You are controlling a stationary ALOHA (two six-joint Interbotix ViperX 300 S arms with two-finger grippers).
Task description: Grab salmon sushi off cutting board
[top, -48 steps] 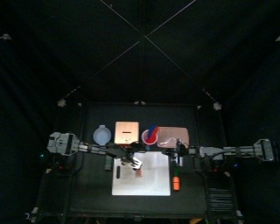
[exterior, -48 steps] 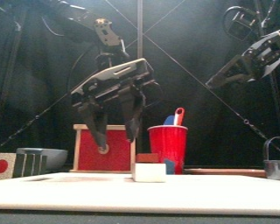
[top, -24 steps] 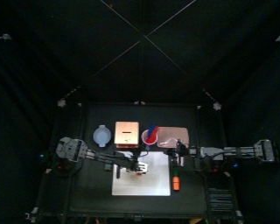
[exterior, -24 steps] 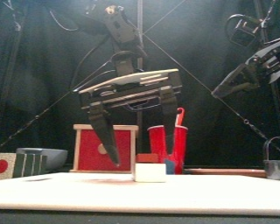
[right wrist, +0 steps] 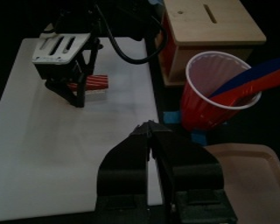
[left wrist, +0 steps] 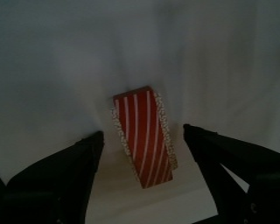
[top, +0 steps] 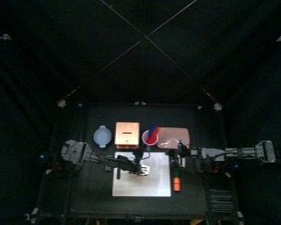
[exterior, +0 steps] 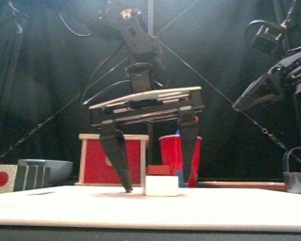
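The salmon sushi (left wrist: 146,136), a red-orange striped slice on white rice, lies on the white cutting board (exterior: 65,209). My left gripper (exterior: 158,184) hangs over it with jaws open, one fingertip (exterior: 125,184) on each side of the sushi (exterior: 160,178), not touching it. The right wrist view shows the same: the sushi (right wrist: 94,83) sits between the left arm's jaws on the board (right wrist: 49,166). My right gripper (right wrist: 150,131) is shut and empty, held above the board's right part, high at the right (exterior: 273,85) in the front view. From above, the left gripper (top: 136,166) hides the sushi.
A red cup (right wrist: 219,92) with blue and red utensils stands off the board's far right corner, beside a wooden box (right wrist: 213,17). A red box (exterior: 110,160) stands behind the board. An orange stick (top: 176,184) lies at the board's right edge.
The left gripper has come down towards the board and levelled out, so its open jaws now straddle the sushi. The right arm has barely moved.
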